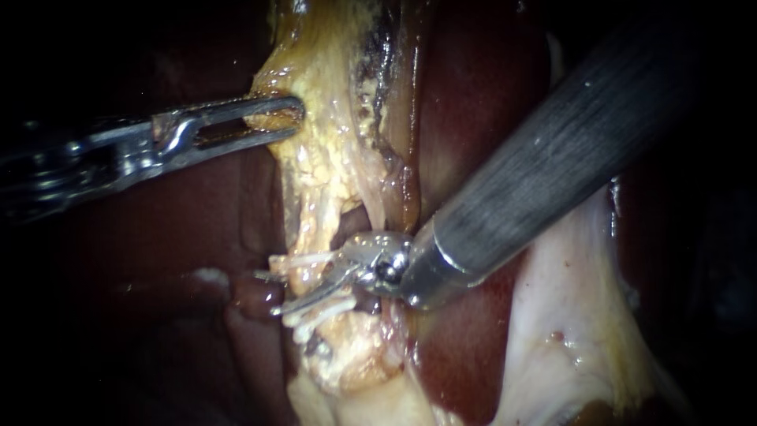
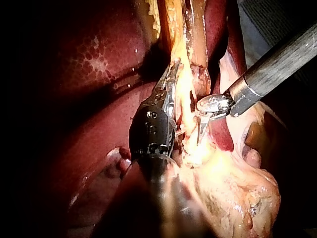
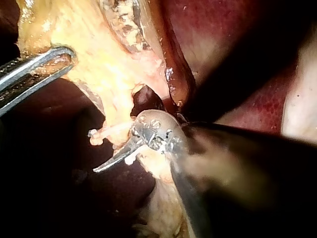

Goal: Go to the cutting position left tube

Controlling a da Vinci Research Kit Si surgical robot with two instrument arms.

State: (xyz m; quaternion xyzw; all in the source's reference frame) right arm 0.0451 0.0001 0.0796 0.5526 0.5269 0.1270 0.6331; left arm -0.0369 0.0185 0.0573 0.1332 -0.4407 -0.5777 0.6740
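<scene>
Pale clipped tube (image 1: 314, 285) — touching the right instrument's (image 1: 268, 292) tip

- The left instrument (image 1: 272, 122) is placed left of centre in the upper frame, its jaws closed on the tissue (image 1: 331, 150) edge.
- The right instrument (image 1: 311, 288) is set at lower centre, jaws parted about the tube (image 1: 311, 229).
- Clips (image 1: 315, 313) are seated across the tube, above and below the jaws.
- The liver (image 1: 473, 118) is spread behind.
</scene>
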